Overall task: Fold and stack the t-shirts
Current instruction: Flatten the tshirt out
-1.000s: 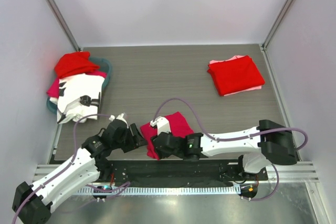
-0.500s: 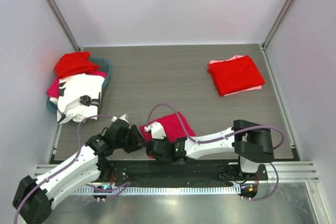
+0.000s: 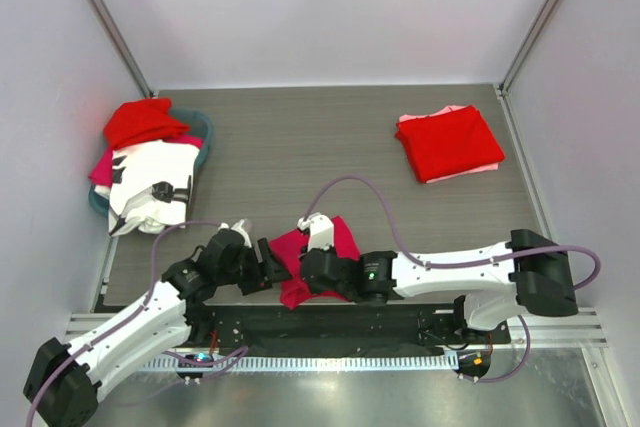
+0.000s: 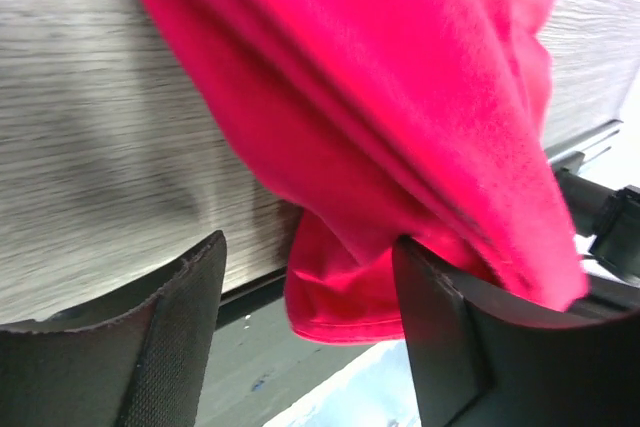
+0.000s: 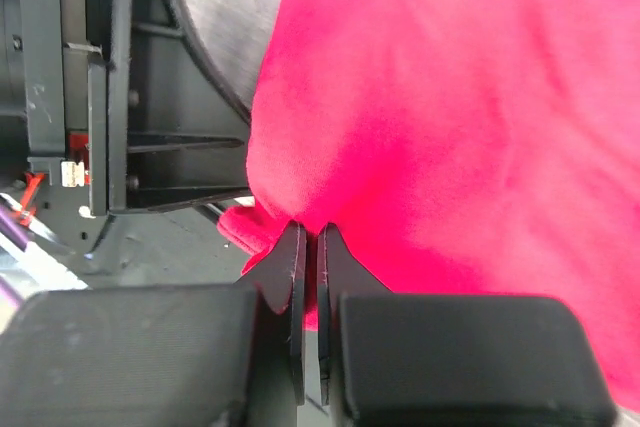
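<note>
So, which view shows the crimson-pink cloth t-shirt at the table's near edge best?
Right wrist: the crimson-pink cloth t-shirt fills it, pinched by the shut right gripper. Top view: arms partly cover it. Left wrist: a large part of it, with an overhanging corner.

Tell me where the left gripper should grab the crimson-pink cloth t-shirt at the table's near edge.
On the crimson-pink t-shirt, take the corner drooping over the table edge, coming from its left. It hangs free and bunched inside the open left gripper; the right gripper pinches the cloth beside it.
</note>
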{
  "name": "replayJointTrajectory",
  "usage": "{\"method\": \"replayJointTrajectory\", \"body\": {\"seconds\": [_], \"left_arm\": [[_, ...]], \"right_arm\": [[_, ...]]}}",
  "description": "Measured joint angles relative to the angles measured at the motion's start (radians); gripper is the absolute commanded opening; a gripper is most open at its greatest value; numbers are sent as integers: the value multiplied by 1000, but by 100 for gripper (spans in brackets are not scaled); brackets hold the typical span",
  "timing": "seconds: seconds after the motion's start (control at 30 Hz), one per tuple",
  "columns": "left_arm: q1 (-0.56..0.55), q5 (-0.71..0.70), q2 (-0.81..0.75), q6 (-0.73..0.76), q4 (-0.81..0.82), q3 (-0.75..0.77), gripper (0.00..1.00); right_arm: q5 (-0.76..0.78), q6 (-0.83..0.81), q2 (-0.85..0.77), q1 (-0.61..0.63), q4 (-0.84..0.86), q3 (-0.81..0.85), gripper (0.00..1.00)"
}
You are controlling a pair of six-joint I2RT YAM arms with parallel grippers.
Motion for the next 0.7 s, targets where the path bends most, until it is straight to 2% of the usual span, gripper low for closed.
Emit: {"method": "replayJointTrajectory", "body": {"seconds": [0.13, 0.3, 0.4, 0.53, 0.57, 0.63, 0.7], "left_arm": [[0, 18, 23, -1, 31, -10, 70], [0, 60, 127, -20, 114, -15, 69], [-2, 85, 183, -35, 182, -15, 62], [-13, 93, 246, -53, 237, -16, 43], [-14, 95, 262, -57, 249, -16, 25], [-16, 99, 283, -65, 264, -16, 0], [-17, 99, 289, -57, 263, -13, 0]], "right_arm": [[-4, 27, -58, -26, 0, -35, 1], [-19, 34, -84, -59, 2, -60, 1], [-32, 39, -98, -77, 5, -82, 1], [-35, 51, -122, -109, 9, -120, 1], [-36, 55, -136, -123, 9, -135, 1], [-40, 61, -172, -158, 8, -161, 1], [-54, 64, -217, -214, 5, -182, 1]]}}
